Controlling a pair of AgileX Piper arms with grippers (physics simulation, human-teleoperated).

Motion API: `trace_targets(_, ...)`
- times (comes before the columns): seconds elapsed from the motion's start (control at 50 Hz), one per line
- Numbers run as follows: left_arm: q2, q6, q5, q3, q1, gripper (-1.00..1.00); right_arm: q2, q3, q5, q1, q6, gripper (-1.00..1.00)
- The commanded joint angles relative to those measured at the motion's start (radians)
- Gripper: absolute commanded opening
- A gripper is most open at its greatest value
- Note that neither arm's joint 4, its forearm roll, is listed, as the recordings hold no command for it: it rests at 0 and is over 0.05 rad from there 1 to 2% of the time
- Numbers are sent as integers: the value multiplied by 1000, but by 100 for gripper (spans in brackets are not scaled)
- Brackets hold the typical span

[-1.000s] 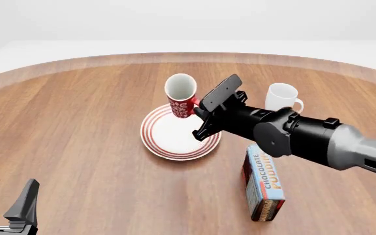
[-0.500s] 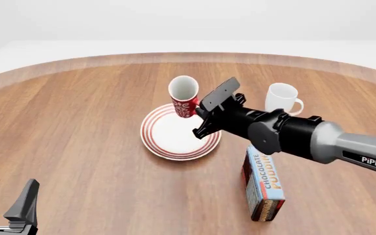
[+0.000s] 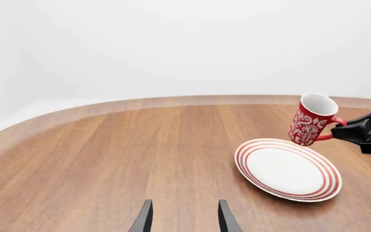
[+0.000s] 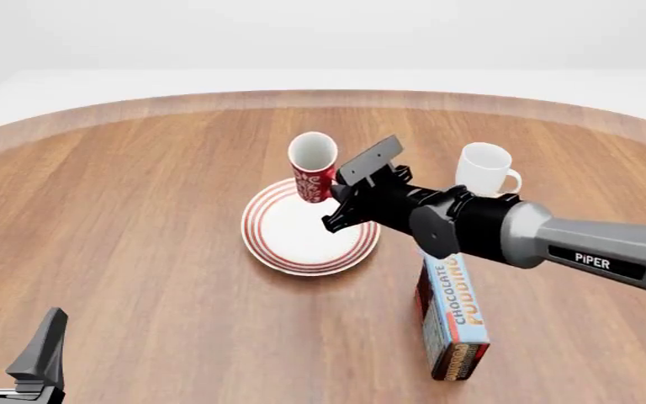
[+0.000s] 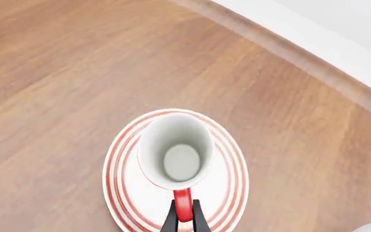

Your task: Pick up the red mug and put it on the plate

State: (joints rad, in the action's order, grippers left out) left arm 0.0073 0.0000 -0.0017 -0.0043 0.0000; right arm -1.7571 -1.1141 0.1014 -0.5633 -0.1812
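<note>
The red mug [image 4: 313, 168] with a white pattern and white inside hangs tilted over the far edge of the plate [image 4: 300, 231], a white disc with red rings at the table's middle. My right gripper [image 4: 338, 195] is shut on the mug's red handle [image 5: 183, 205]. In the left wrist view the mug [image 3: 310, 120] is held a little above the plate's rim [image 3: 289, 169], leaning towards the gripper. In the right wrist view the mug [image 5: 174, 154] sits over the plate [image 5: 124, 193]. My left gripper [image 4: 11, 349] is open and empty at the near left; it also shows in the left wrist view [image 3: 183, 220].
A plain white mug [image 4: 486, 168] stands to the right of the plate, beyond my right arm. A chocolate pudding box [image 4: 453, 316] lies on the table below my right arm, near the front right.
My right gripper has carried the red mug slightly left and lower over the plate's far edge. The arm has turned, its forearm levelling out. The left arm has not moved.
</note>
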Motion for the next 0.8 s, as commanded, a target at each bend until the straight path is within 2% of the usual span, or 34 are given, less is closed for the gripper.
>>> trace_targets(0.02, 0, 0, 0, 0, 0, 100, -41, -28, 5, 1, 23, -100)
trace_targets(0.22, 0, 0, 0, 0, 0, 100, -79, -43, 4, 7, 22, -100)
trace_targets(0.28, 0, 0, 0, 0, 0, 100, -83, -42, 4, 6, 47, -100)
trace_targets(0.8, 0, 0, 0, 0, 0, 100, -150, -34, 36, 8, 44, -100)
